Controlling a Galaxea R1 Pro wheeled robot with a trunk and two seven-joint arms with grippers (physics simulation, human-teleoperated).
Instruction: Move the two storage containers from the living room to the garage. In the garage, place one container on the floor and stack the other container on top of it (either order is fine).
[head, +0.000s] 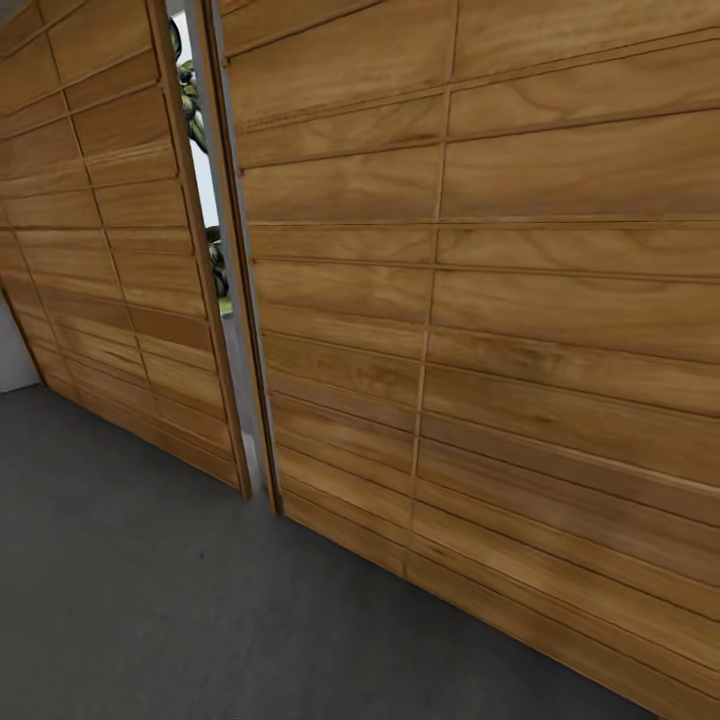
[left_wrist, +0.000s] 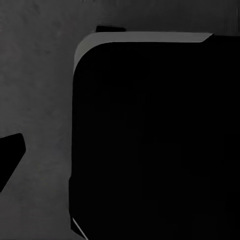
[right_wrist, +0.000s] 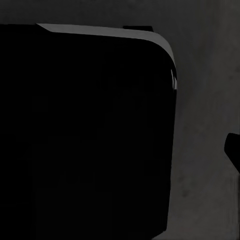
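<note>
I face the garage door of horizontal wooden slats, with a narrow gap between its two panels showing greenery outside. Dark grey floor lies below it. My wrist cameras look down on that floor beside a black rounded body. Whether my grippers are clenched or released, I cannot tell.

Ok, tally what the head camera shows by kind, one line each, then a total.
Wooden slatted door panels: 2 (left panel, right panel)
Open gaps between the panels: 1
Dark grey concrete floor: 1
Pale wall patches: 1
Total: 5
</note>
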